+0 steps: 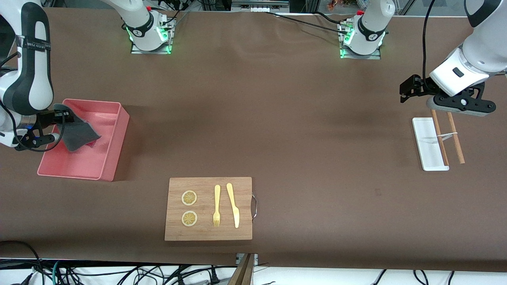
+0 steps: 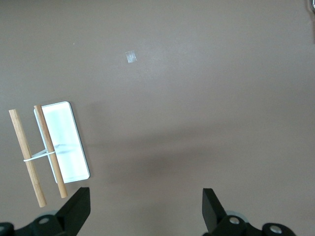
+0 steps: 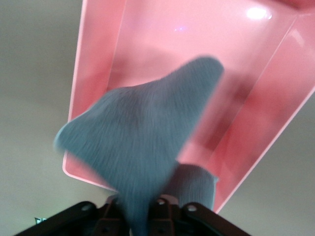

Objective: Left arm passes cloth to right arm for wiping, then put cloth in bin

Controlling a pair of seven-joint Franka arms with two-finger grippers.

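The cloth [image 1: 77,132] is dark grey. It hangs from my right gripper [image 1: 59,115] over the salmon-pink bin [image 1: 113,146] at the right arm's end of the table. In the right wrist view the cloth [image 3: 142,142] drapes down from the shut jaws, with the bin [image 3: 98,54] beneath it. My left gripper [image 1: 412,90] is open and empty, up over the table near the white tray [image 1: 425,144]. Its fingers [image 2: 76,209] stand wide apart over bare table.
A wooden board [image 1: 208,209] with two lemon slices, a fork and a knife lies near the front camera. Two wooden sticks [image 1: 447,136] tied with a band lie across and beside the white tray [image 2: 64,142] at the left arm's end.
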